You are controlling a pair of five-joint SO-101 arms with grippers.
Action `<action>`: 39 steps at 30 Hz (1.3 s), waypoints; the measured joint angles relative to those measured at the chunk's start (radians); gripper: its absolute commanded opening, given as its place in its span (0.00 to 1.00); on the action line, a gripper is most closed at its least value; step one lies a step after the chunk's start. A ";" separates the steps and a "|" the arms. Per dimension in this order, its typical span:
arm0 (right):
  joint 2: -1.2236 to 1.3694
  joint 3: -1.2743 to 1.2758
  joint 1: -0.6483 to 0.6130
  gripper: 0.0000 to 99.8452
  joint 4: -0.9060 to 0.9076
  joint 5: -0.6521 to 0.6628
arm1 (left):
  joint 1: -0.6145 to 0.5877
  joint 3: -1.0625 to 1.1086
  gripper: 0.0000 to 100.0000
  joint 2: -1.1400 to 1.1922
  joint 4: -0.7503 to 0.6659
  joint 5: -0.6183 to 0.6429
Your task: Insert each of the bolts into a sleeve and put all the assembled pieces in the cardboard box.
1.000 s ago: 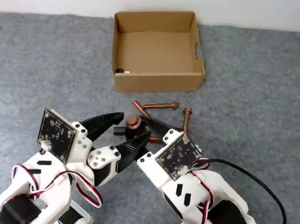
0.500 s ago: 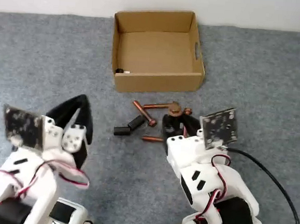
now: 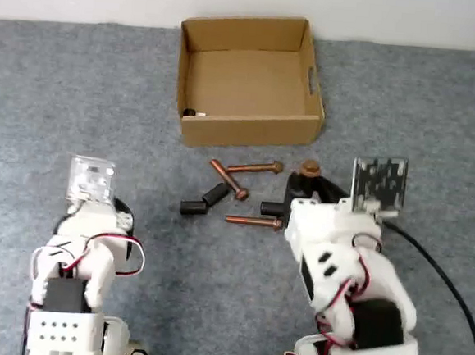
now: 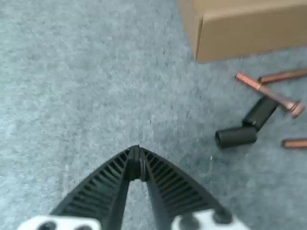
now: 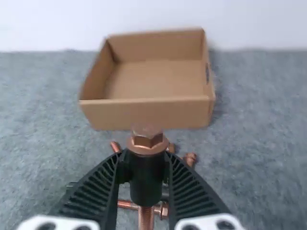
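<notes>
The cardboard box (image 3: pixel 249 133) stands open on the grey worktop (image 3: pixel 423 118); inside it, in the corner nearest to the left arm, lies a small dark piece (image 3: pixel 189 112), too small to identify.

The right gripper (image 5: pixel 145 162) hangs just in front of the box wall that faces the arms, near the right end of this wall. It pinches a black sleeve (image 5: pixel 145 179) between its two fingers. A copper bolt (image 5: pixel 146 141) goes through this sleeve and stands upright; its hexagonal head sits on top of the sleeve and its threaded end comes out below.

Four loose bolts lie on the worktop in front of the same box wall. One (image 3: pixel 255 167) is almost parallel to the wall; a second (image 3: pixel 227 179) lies diagonally and meets the first at one end; a third (image 3: pixel 254 222) is farther from the box.

Two loose sleeves lie there too; one (image 3: pixel 216 194) is just beside the diagonal bolt and the other (image 3: pixel 194 208) is next to it, farther from the box. A third black piece (image 3: pixel 272 208) lies just beside the right arm.

The left gripper (image 4: pixel 136 155) has its fingers pressed together with nothing between them; it is above bare worktop, well apart from the box and to the left of the loose parts.
</notes>
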 measured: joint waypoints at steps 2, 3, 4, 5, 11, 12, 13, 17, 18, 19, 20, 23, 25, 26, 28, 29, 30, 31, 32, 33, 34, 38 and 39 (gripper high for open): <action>0.087 -0.064 0.018 0.01 0.002 -0.002 | 0.000 0.081 0.00 0.000 -0.074 -0.025; 0.135 -0.104 0.025 0.01 0.002 -0.005 | 0.000 0.121 0.00 0.000 -0.109 -0.041; 0.184 -0.146 0.029 0.01 0.002 -0.009 | 0.000 0.157 0.00 0.000 -0.146 -0.054; 0.235 -0.190 0.032 0.01 0.002 -0.011 | 0.000 0.187 0.00 0.000 -0.176 -0.069; 0.543 -0.436 0.038 0.01 -0.009 -0.012 | 0.000 0.275 0.00 0.000 -0.278 -0.089; 0.595 -0.474 0.040 0.01 -0.023 -0.012 | 0.000 0.276 0.00 0.000 -0.284 -0.089; 0.646 -0.512 0.044 0.01 -0.041 -0.012 | 0.000 0.276 0.00 0.000 -0.288 -0.089; 0.858 -0.667 0.046 0.01 -0.114 -0.012 | 0.000 0.295 0.00 0.000 -0.292 -0.089; 0.911 -0.704 0.049 0.01 -0.130 -0.012 | 0.000 0.295 0.00 0.000 -0.292 -0.089; 0.964 -0.743 0.051 0.01 -0.147 -0.012 | 0.000 0.295 0.00 0.000 -0.292 -0.089; 1.017 -0.783 0.052 0.01 -0.166 -0.012 | 0.000 0.295 0.00 0.000 -0.292 -0.089; 1.178 -0.908 0.055 0.01 -0.219 -0.012 | 0.000 0.295 0.00 0.000 -0.307 -0.089; 1.287 -0.991 0.054 0.01 -0.245 -0.002 | 0.000 0.295 0.00 0.000 -0.316 -0.089; 1.343 -1.034 0.054 0.01 -0.258 0.011 | 0.000 0.295 0.00 0.000 -0.316 -0.089; 1.455 -1.111 0.052 0.01 -0.285 0.038 | 0.000 0.295 0.00 0.000 -0.316 -0.089; 1.505 -1.146 0.052 0.01 -0.298 0.052 | 0.000 0.295 0.00 0.000 -0.316 -0.089; 1.557 -1.181 0.052 0.01 -0.308 0.068 | 0.000 0.295 0.00 0.000 -0.316 -0.089; 1.611 -1.220 0.052 0.01 -0.318 0.086 | 0.000 0.295 0.00 0.000 -0.316 -0.089; 1.657 -1.254 0.052 0.01 -0.328 0.103 | 0.000 0.295 0.00 0.000 -0.316 -0.089; 1.703 -1.287 0.052 0.01 -0.338 0.118 | 0.000 0.295 0.00 0.000 -0.316 -0.089; 1.749 -1.323 0.054 0.01 -0.342 0.135 | 0.000 0.295 0.00 0.000 -0.316 -0.089; 1.889 -1.438 0.054 0.01 -0.347 0.199 | 0.000 0.295 0.00 0.000 -0.316 -0.089; 1.912 -1.458 0.052 0.01 -0.347 0.215 | 0.000 0.295 0.00 0.000 -0.316 -0.089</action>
